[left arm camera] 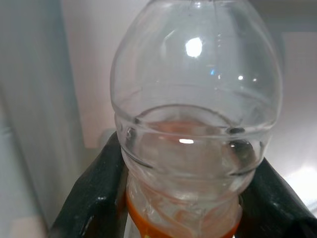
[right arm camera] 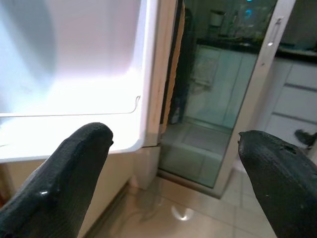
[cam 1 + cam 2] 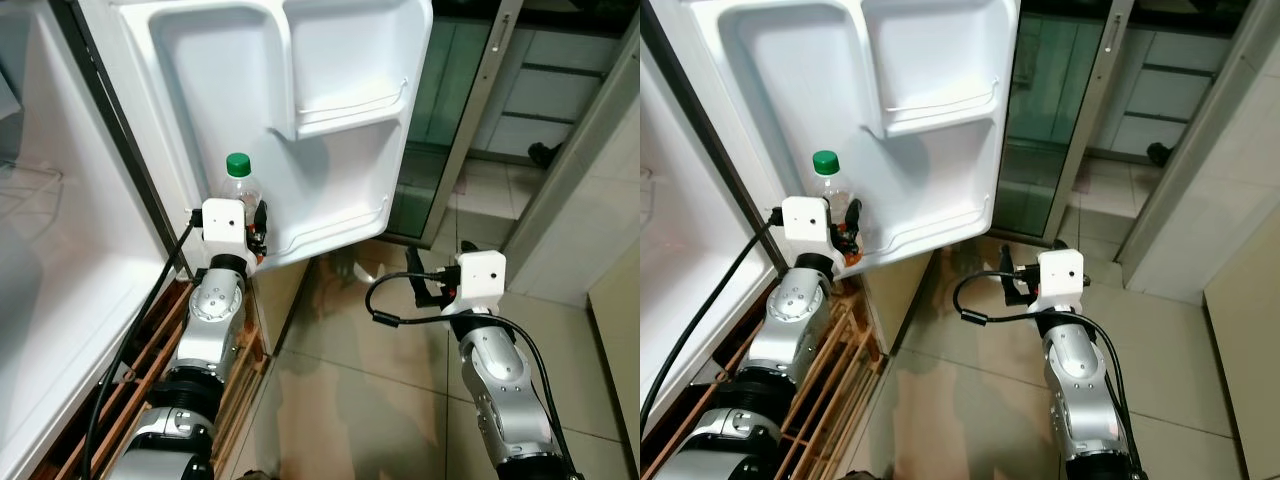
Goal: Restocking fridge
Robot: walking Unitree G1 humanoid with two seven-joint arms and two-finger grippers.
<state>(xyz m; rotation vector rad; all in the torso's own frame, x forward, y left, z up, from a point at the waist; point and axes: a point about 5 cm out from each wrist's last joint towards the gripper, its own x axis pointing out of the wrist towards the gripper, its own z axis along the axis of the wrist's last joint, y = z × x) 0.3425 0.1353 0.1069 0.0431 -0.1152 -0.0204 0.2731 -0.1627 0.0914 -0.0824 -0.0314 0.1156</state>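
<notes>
So far I have one bottle (image 3: 240, 185) in hand and nothing yet seated in the fridge door (image 3: 300, 110), as far as I can judge: the left pincer (image 3: 258, 228) is closed on the clear bottle with the green cap (image 3: 238, 163), holding it upright right against the inner face of the door, at its lowest shelf (image 3: 335, 232). From the wrist camera I can see both black fingers (image 1: 96, 198) pressing the bottle's ribbed waist just above an orange label (image 1: 183, 229), so the grip looks sound. What I take to be left is settling the bottle behind the shelf rail, letting go, and then fetching whatever else needs stocking; the upper door shelf (image 3: 350, 112) holds nothing I can see. The right pincer (image 3: 425, 282) hangs idle beyond the door's free edge, over the tiled floor (image 3: 400, 380), its fingers spread wide with nothing between them. Hard to tell: whether the bottle's base already rests on the shelf, since the left wrist housing covers its lower half. Its liquid level is unclear too. The fridge interior (image 3: 60, 260) beside the door is washed out and cut off, so I cannot say what it holds.
</notes>
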